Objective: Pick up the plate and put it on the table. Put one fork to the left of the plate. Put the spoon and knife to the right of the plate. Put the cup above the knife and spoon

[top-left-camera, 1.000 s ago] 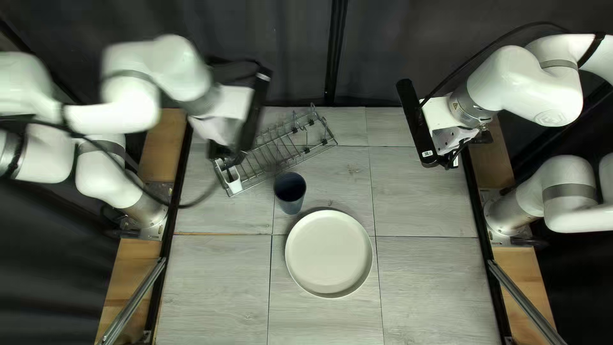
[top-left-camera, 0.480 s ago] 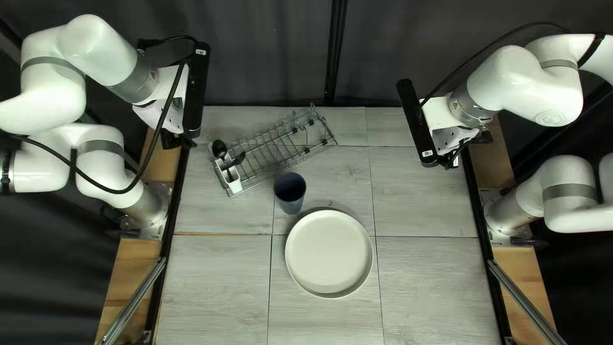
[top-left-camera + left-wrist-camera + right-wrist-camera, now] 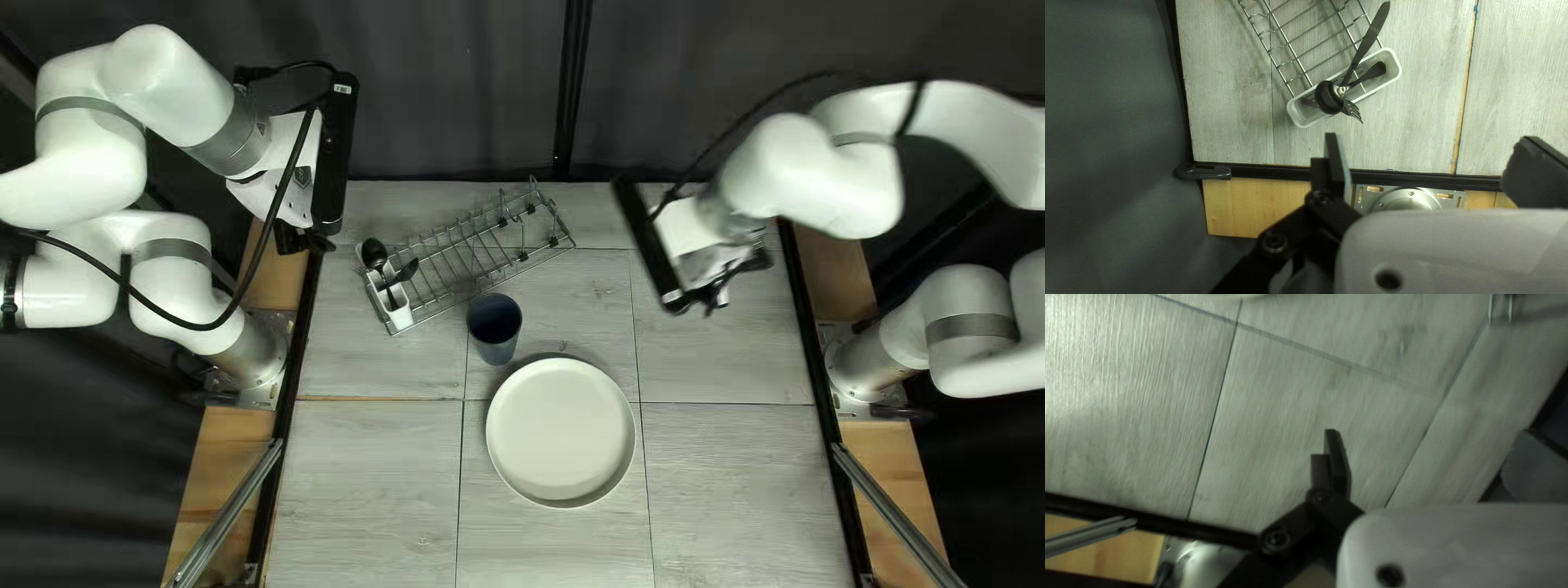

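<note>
Hovering near the left edge of the surface point(image 3: 740, 479), the left claw point(image 3: 294, 237) has its fingers spread apart. Next, the spoon point(image 3: 1328, 98), fork point(image 3: 1353, 110) and knife point(image 3: 1372, 34) lean in a white holder point(image 3: 400, 314) at the left end of the wire rack point(image 3: 1288, 42). The dark blue cup point(image 3: 495, 325) stands upright between rack and plate point(image 3: 561, 432), the pale plate lying flat. Farthest right, the right claw point(image 3: 713, 289) hangs over the surface, its fingers apart too.
</note>
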